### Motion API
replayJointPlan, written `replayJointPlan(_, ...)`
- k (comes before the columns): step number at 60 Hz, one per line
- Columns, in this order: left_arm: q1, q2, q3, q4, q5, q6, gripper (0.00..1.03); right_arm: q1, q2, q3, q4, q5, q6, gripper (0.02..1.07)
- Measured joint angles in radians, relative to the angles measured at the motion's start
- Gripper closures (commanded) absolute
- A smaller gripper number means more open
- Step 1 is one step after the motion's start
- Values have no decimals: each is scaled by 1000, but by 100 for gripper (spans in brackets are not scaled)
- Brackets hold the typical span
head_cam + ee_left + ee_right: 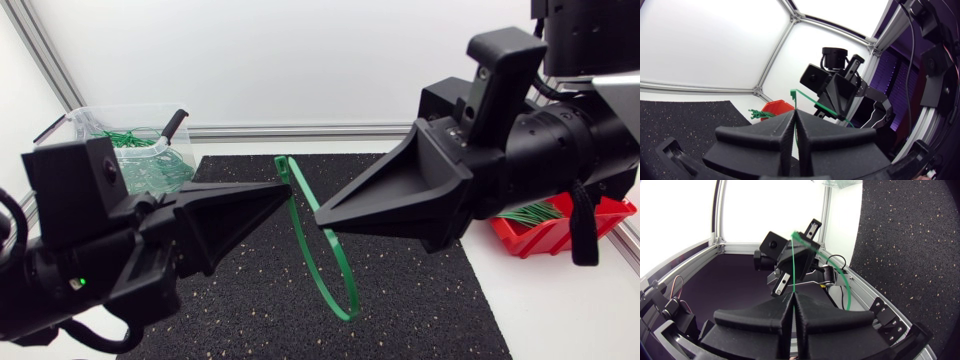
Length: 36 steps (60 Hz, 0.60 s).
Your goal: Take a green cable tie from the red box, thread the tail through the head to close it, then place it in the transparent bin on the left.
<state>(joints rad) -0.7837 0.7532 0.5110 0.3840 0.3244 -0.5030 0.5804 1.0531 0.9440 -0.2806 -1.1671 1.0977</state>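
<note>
Left hand (286, 191), right hand (321, 213) on cable tie (336, 277); whole loop overhead.

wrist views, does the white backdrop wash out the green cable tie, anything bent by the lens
Left wrist view: backdrop glares white, yet the green cable tie stands out against it; the frame rail bows from the fisheye. Right wrist view: the tie is vivid over the dark background, fainter where its head meets the glare.

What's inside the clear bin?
Green ties lie piled in the bin, showing through its clear wall. The left arm covers the bin's near lower corner, so whatever sits there, and the full count, can't be seen.
</note>
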Motion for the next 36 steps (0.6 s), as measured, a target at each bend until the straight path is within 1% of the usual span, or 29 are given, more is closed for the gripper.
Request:
replayJointPlan(5,69,30,11,6,38,-41,99,0,0,0,15,-8,-2,101)
replayJointPlan(13,114,66,27,11,91,-88,99,0,1,0,47,-19,-3,101)
replayJointPlan(16,127,75,29,18,93,-100,99,0,5,0,53,-29,-5,101)
replayJointPlan(26,131,86,31,20,98,-107,99,0,39,0,60,-42,-6,101)
replayJointPlan(36,127,87,31,44,98,-108,99,-6,87,0,51,-45,-6,101)
